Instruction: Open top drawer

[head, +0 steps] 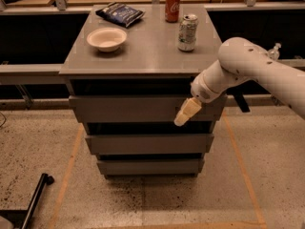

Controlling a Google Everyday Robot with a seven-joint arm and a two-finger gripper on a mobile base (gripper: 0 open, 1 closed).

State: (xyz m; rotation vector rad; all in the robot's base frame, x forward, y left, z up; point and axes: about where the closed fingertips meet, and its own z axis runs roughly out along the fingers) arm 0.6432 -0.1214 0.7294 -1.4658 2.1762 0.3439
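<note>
On the tabletop (143, 54) a white bowl (106, 38), a dark bag (120, 13), a red can (172, 6) and a silver can (188, 32) are resting. The top drawer (124, 109) is sitting directly beneath, and the hand (187, 112) is hanging before its front's right end; how far open it is I cannot tell, but it is gripping nothing.

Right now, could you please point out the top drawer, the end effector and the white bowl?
top drawer (128, 109): camera view, middle of its grey front panel.
end effector (181, 120): camera view, cream tip, in front of the drawer panel's right part.
white bowl (106, 37): camera view, its bare inside.
</note>
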